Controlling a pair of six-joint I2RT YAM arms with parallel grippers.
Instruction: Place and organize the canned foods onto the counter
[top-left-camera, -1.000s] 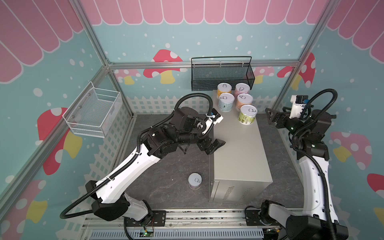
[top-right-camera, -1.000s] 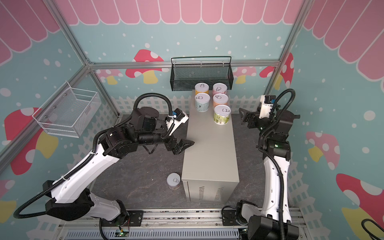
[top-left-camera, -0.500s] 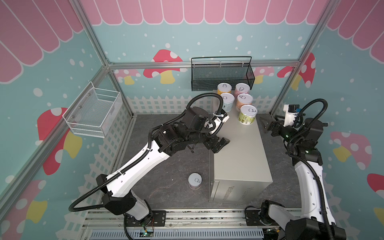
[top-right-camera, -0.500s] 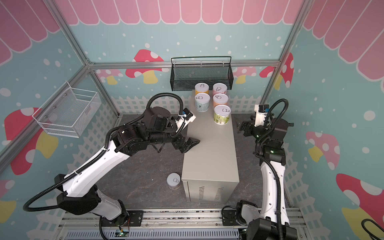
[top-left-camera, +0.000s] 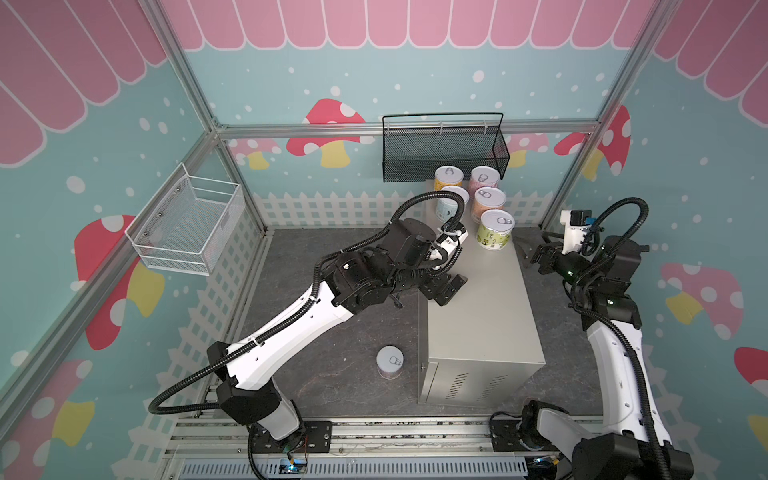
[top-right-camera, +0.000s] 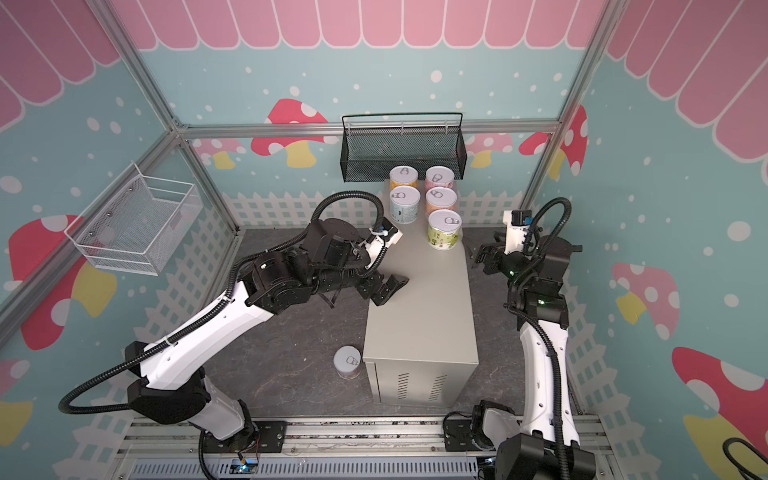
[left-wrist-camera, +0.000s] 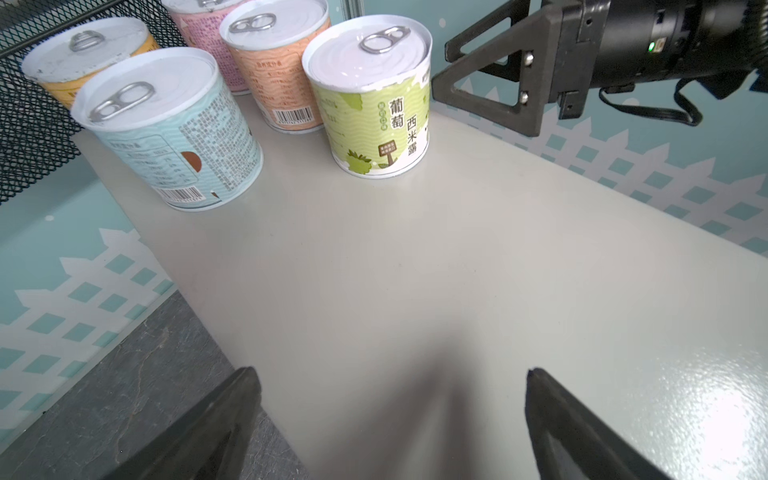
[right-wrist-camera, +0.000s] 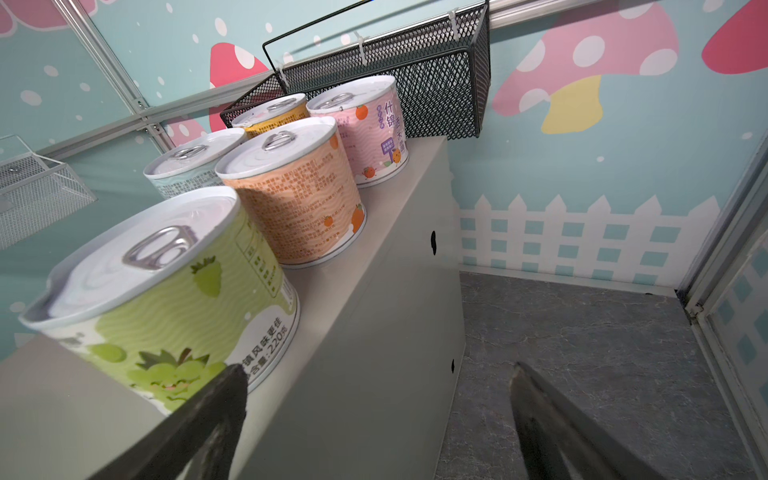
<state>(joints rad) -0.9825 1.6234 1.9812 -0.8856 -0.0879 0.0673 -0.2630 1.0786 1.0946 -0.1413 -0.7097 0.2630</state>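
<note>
The beige counter carries several canned foods at its far end: yellow, pink, light blue, orange and green. One more can stands on the dark floor by the counter's front left corner. My left gripper hovers open and empty over the counter's left edge, short of the cans. Beside the counter's right edge my right gripper is open and empty, close to the green can.
A black mesh basket hangs on the back wall just behind the cans. A white wire basket is fixed to the left wall. Dark floor surrounds the counter, with the arm bases along the front rail.
My left gripper has moved slightly right, still over the counter's left edge. My right gripper has moved in toward the counter's right edge. Both stayed open.
</note>
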